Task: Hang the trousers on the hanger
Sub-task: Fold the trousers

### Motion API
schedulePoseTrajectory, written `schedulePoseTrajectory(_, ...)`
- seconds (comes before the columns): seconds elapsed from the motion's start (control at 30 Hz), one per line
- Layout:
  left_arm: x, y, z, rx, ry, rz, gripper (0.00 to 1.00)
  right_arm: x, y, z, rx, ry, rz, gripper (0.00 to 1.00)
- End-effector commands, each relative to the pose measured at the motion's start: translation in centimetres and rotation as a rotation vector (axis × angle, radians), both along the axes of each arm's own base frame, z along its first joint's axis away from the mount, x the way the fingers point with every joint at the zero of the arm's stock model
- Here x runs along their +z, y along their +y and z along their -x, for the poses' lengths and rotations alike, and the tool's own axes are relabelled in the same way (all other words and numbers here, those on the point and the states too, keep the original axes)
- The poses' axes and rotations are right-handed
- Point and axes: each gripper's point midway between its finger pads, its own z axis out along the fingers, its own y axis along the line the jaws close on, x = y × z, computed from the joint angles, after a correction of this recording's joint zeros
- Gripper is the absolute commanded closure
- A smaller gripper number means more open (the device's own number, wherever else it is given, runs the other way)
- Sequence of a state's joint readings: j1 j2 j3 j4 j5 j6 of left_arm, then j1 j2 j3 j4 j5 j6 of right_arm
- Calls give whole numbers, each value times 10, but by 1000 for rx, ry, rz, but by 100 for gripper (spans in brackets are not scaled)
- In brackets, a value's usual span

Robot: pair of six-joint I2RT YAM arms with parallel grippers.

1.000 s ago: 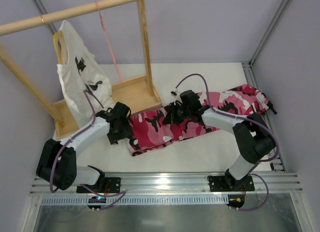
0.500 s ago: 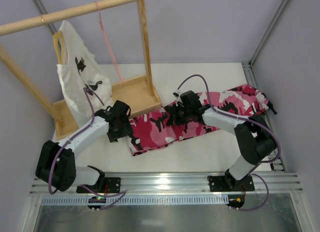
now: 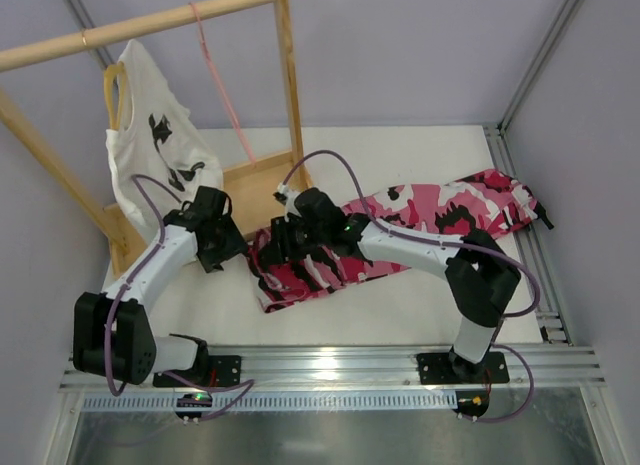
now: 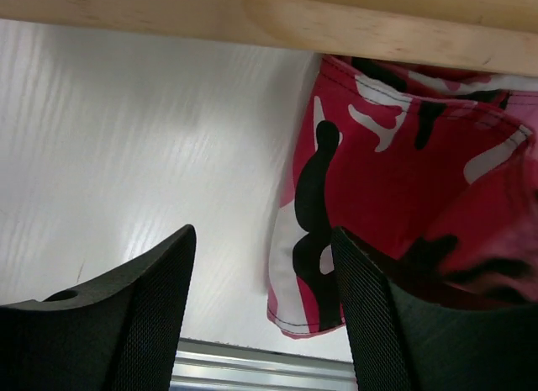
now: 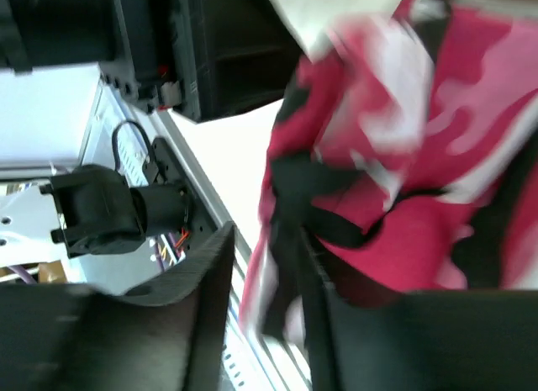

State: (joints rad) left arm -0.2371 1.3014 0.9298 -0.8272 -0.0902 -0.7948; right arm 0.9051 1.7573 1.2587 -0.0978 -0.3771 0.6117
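Right claw (image 3: 283,243) straddles bunched trousers (image 3: 440,210), jaws apart.

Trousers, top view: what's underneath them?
The white table shows around the trousers, so they lie on it. The right hand sits over their bunched left end and covers it. Anything beneath the cloth itself is hidden.
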Motion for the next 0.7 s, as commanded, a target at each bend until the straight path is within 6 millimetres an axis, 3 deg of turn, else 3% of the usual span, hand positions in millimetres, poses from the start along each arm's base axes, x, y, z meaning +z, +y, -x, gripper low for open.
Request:
schedulePoseTrajectory(0.0,-15,-17,5,-51,49,122,34,-11,8,1,-7,36,12,59)
schedulePoseTrajectory(0.17,-8,-23,-3,-80,-12,150,30,-14,-11,12,61,-7,86,52)
schedulePoseTrajectory(0.23,-2,-32,-7,-99,-42,200,30,-11,-21,9,63,-41,110,51)
schedulePoseTrajectory(0.27,-2,-32,-7,-100,-40,198,30,0,-27,10,63,-55,99,51)
schedulePoseTrajectory(0.37,-8,-27,-4,-93,-1,166,30,1,-51,-2,30,-68,85,51)
schedulePoseTrajectory(0.4,-13,-23,-3,-86,16,145,30,-5,-62,-3,14,-56,90,53)
schedulePoseTrajectory(0.43,-15,-22,-1,-89,27,137,30,-8,-77,-18,-28,-46,87,54)
schedulePoseTrajectory(0.53,-17,-25,-1,-101,33,157,31,-23,-99,-29,-61,-10,85,60)
schedulePoseTrajectory(0.67,-18,-31,-4,-116,12,186,31,-46,-108,-33,-54,19,105,60)
